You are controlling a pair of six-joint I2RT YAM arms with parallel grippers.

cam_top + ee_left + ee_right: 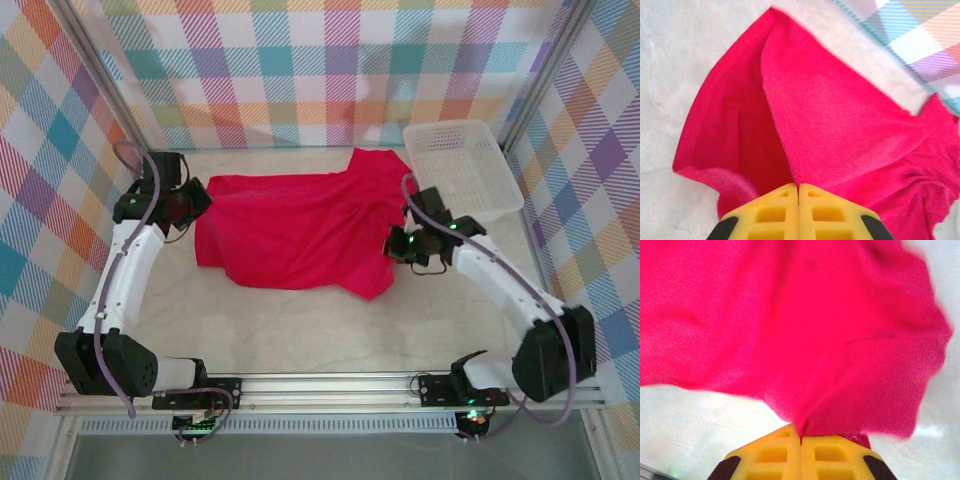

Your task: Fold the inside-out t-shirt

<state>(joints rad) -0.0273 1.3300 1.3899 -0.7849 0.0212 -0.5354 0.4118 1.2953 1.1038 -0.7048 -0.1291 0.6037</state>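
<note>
Looks like a robot test booth in a lab. Has a white left arm (125, 275) and a white right arm (500, 285) bolted to a metal rail (330, 385) at the edge of a pale table (300, 330). Is boxed in by bright checked walls (300, 70).

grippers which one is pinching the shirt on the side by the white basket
The right gripper: it is shut on the t-shirt edge beside the white basket, while the left gripper pinches the opposite edge.
</note>
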